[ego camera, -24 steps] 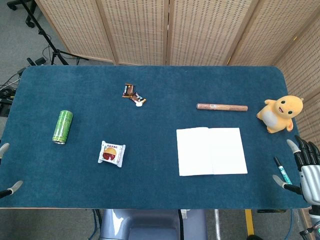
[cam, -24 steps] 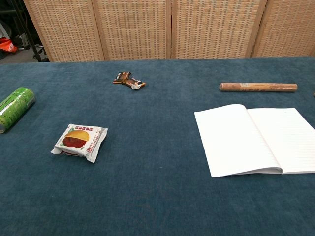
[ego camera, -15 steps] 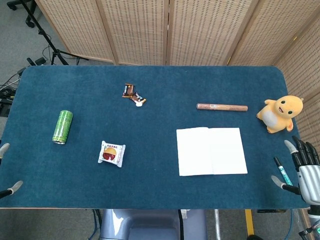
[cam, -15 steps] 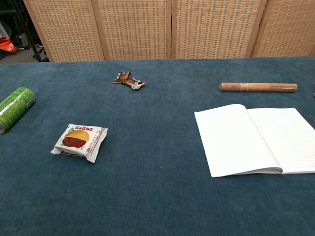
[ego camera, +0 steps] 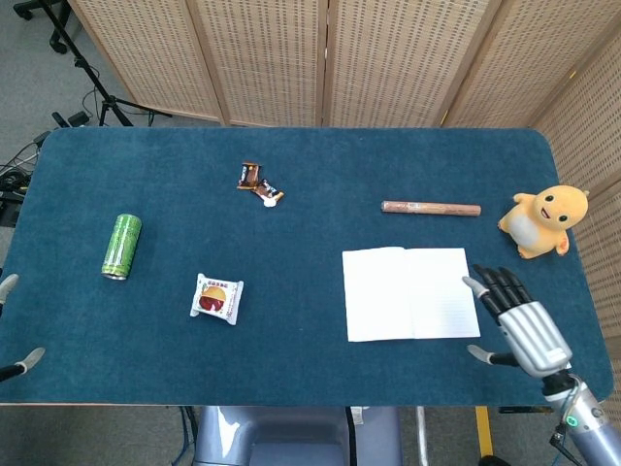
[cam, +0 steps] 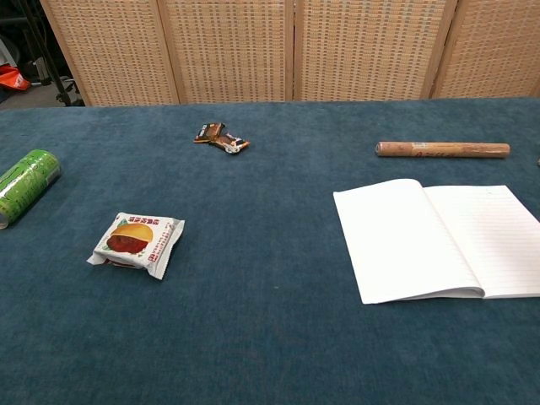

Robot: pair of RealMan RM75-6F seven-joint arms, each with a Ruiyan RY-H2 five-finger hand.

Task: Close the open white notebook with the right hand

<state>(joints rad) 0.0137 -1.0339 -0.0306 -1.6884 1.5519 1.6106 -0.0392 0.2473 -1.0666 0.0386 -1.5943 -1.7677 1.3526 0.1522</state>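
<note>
Worktop (ego camera: pixel 291 340): covered in dark blue cloth; everything named below lies on it.
Notebook (ego camera: pixel 410 293): white and lying open flat in the right half of the worktop, spine running front to back, two pages spread to left and right. The chest view shows its left page (cam: pixel 403 240) bulging slightly near the spine while the right page runs off the frame edge.
Right hand (ego camera: pixel 514 320): just beside the notebook's right edge, near its front right corner, fingers spread and pointing up toward the far side, thumb out toward the front. It holds nothing. Whether the fingertips touch the page edge cannot be told from the head view.
Key relation: the notebook lies to the left of the right hand, its nearest edge being the free edge of the right page. That edge runs parallel to the spine, so a lift there and a sweep leftward would probably fold the page over.
Nearer hand: the right, by far.
Left hand (ego camera: pixel 15 330): only fingertips show at the left frame edge, well apart from the notebook. They look spread, and nothing is seen in them.
Toy (ego camera: pixel 542 220): yellow plush, beyond the right hand, near the worktop's right edge.
Stick (ego camera: pixel 431 208): brown, lying left to right behind the notebook.
Task state: closing has not started.
</note>
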